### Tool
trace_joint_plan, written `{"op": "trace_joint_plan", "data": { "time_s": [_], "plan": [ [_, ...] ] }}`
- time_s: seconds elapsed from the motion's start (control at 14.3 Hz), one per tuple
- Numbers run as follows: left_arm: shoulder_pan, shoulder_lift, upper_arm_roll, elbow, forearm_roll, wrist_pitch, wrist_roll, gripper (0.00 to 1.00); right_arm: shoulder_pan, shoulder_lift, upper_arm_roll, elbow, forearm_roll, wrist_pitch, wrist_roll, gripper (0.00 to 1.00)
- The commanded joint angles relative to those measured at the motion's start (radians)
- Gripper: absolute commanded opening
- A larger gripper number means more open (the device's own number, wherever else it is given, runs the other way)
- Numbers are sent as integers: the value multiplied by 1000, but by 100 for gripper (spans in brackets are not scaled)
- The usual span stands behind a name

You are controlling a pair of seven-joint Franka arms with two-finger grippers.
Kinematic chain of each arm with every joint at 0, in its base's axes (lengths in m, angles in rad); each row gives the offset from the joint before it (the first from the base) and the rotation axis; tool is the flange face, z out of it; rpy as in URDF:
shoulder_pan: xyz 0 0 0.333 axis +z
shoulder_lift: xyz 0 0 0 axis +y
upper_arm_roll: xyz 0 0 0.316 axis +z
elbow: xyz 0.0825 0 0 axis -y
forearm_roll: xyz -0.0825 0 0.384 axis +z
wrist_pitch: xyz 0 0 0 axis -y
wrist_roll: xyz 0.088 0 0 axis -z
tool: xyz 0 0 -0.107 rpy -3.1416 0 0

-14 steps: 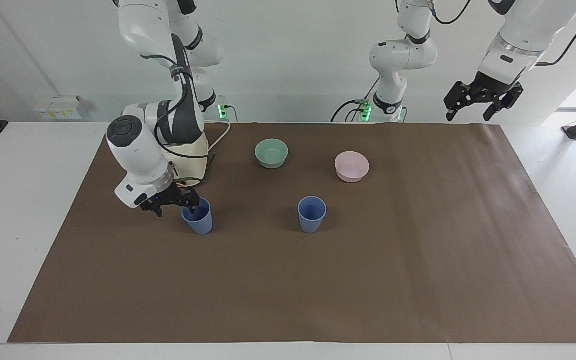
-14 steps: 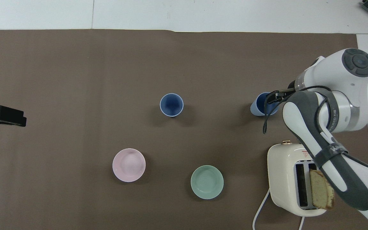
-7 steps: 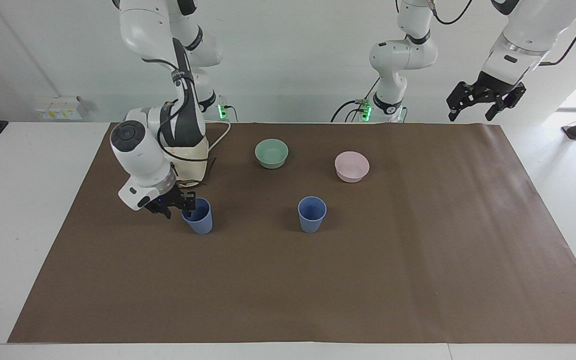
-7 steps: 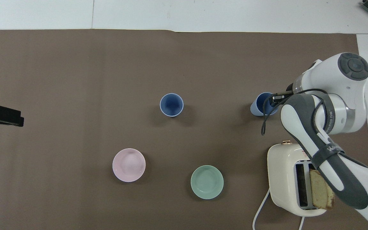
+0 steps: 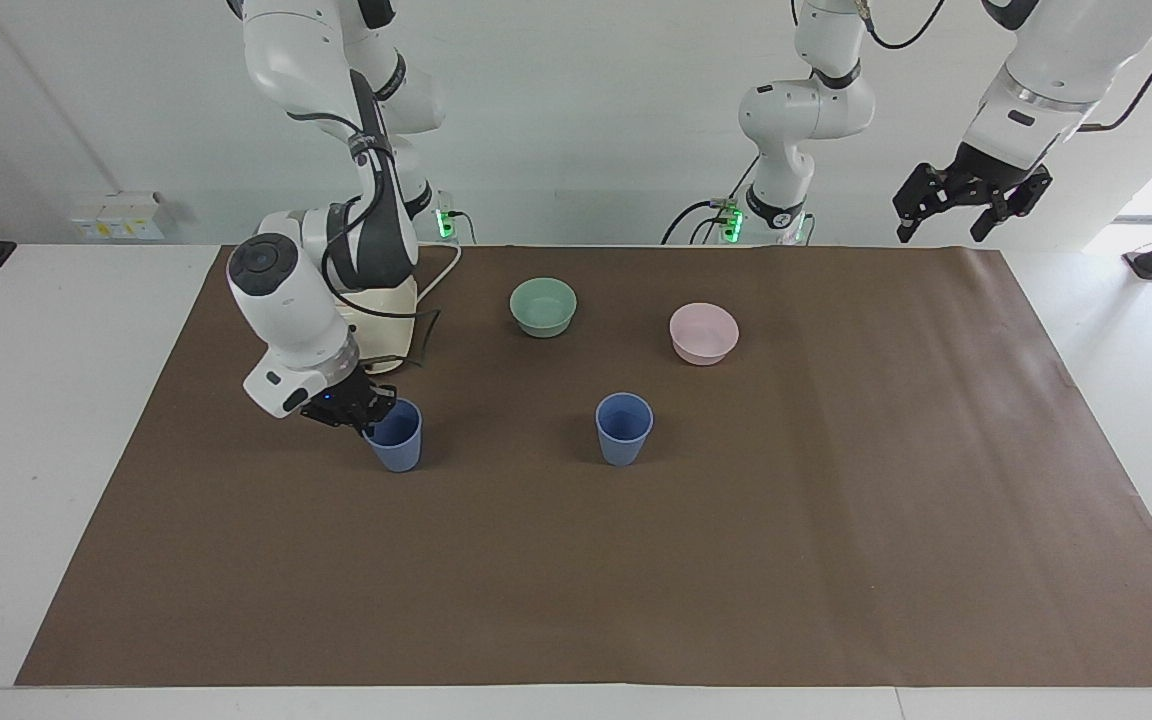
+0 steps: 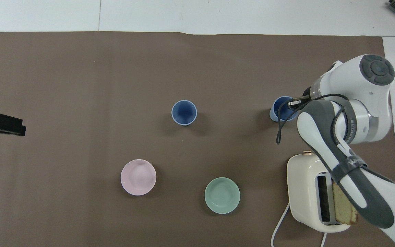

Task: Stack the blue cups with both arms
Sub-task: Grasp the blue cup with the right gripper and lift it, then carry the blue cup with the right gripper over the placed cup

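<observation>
Two blue cups stand upright on the brown mat. One blue cup [image 5: 624, 430] [image 6: 184, 113] is in the middle of the mat, with nothing touching it. The other blue cup [image 5: 397, 439] [image 6: 279, 110] is toward the right arm's end. My right gripper [image 5: 368, 412] [image 6: 291, 104] is shut on its rim, one finger inside the cup and one outside. The right arm hides part of this cup in the overhead view. My left gripper [image 5: 966, 198] [image 6: 2, 124] waits open and holds nothing, high over the left arm's end of the mat.
A mint-green bowl [image 5: 543, 306] [image 6: 222, 195] and a pale pink bowl [image 5: 704, 333] [image 6: 138, 177] sit nearer to the robots than the cups. A cream toaster [image 6: 305, 192] holding a bread slice [image 6: 345, 207] stands under the right arm. Two slimmer arms stand at the robots' end.
The right gripper's fingers closed on the cup's rim, and the cup shifted slightly. The right wrist tilted a little. The left gripper moved slightly sideways, then held still.
</observation>
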Motion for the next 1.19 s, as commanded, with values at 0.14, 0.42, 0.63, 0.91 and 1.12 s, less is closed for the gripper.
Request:
{"op": "trace_joint_plan", "data": {
  "time_s": [0.14,0.42,0.63,0.91,1.12],
  "plan": [
    [-5,-20,9,-14,-14,-10,4,100,32,-2,12,120,0,-82,103,0],
    [-6,-20,11,-14,-14,-10,4,100,121,17,30,256,-1,-183,330,0],
    [-6,-20,9,-12,-14,-10,4,100,165,64,58,402,55,-292,447,0],
    [-5,-20,11,-12,-14,-10,4,100,237,84,62,456,71,-305,564,0],
    [-6,-20,9,-12,-14,-10,4,100,275,116,64,526,68,-314,642,0]
  ]
}}
